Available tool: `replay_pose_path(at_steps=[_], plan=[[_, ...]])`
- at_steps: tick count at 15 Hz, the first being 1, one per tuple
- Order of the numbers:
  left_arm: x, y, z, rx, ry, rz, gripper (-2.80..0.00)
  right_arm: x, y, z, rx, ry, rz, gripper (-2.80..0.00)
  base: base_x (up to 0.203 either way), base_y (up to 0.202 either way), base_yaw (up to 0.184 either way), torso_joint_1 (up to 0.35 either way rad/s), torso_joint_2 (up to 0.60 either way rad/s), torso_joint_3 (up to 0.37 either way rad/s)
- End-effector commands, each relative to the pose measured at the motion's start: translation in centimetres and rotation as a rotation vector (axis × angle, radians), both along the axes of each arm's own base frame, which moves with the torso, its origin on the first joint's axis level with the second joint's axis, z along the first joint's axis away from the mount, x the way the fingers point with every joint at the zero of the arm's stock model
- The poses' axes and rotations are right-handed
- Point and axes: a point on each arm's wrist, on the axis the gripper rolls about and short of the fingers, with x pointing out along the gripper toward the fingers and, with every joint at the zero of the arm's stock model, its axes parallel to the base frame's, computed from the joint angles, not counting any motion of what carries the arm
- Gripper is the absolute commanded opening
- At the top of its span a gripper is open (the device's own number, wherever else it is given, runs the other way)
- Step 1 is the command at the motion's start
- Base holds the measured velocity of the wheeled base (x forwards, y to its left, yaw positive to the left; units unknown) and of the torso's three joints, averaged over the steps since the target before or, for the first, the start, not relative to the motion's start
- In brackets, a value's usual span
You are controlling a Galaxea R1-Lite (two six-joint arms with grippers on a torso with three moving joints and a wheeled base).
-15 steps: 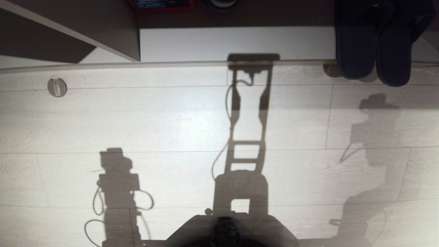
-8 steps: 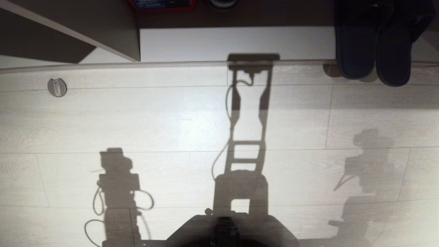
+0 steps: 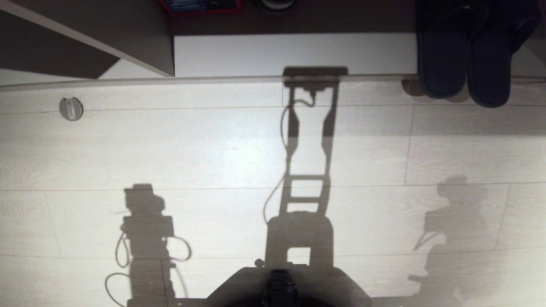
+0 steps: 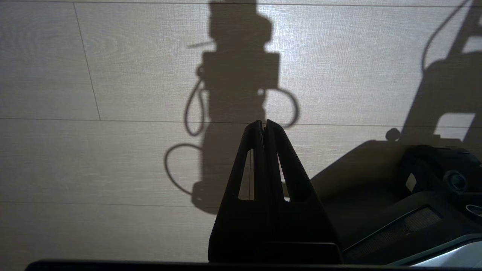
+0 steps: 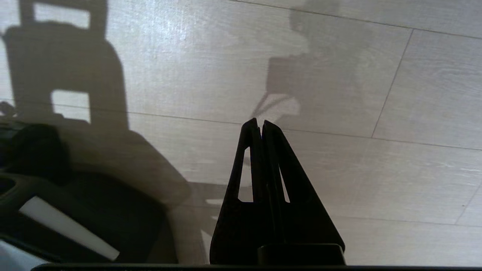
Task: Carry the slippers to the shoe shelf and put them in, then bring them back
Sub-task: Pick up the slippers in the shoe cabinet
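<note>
A: Pale wood-grain floor (image 3: 213, 149) across most of the head view, striped with the robot's own shadows. Beyond it, the shoe shelf (image 3: 294, 53): light bottom plank, slanted divider panel (image 3: 106, 38) at far left.

B: Slippers (image 3: 465, 64)?

A: Dark charcoal pair, side by side at the right end of the plank, rounded ends hanging over its front edge toward the floor. Resting in the shelf, gripped by nothing.

B: Pincers?

A: Neither in the head view. Left pincer (image 4: 263, 126) clenched on nothing, fingers pressed flat together, above bare floor next to the robot's base (image 4: 414, 195). Right pincer (image 5: 260, 126) likewise clenched and empty, over floor boards, own shadow ahead of it.

B: Pair relative to the pincers?

A: Well apart. Absent from both wrist views; only floor and shadow there.

B: Step in hand?

A: Judged: put-in part done, bring-back part not yet begun. Next move likely calls for spreading the right pincer's fingers, reaching forward to the right end of the plank, and closing over both slippers together. Overhanging ends probably the easiest purchase.

B: Small things?

A: Round floor fitting (image 3: 71, 108) at left; red-edged item (image 3: 200, 6) deep in the shelf, too dim to identify.
</note>
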Motion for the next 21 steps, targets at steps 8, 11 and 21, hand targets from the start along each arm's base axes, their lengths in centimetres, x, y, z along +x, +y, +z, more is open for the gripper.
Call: replay_pose_path(at_steps=[8, 11, 21], plan=[[0.0, 0.0, 0.0, -0.001, -0.001, 0.001, -2.80, -1.0, 0.1, -1.1, 0.073, -0.038, 0.021, -2.80, 0.000, 0.000, 0.000, 0.000, 0.00, 0.000], [0.0, 0.0, 0.0, -0.001, -0.001, 0.001, -2.80, -1.0, 0.1, -1.1, 0.071, -0.039, 0.022, -2.80, 0.000, 0.000, 0.000, 0.000, 0.00, 0.000], [0.0, 0.0, 0.0, -0.001, -0.001, 0.001, -2.80, -0.4, 0.0, 1.6, 0.068, -0.053, 0.018, -2.80, 0.000, 0.000, 0.000, 0.000, 0.00, 0.000]])
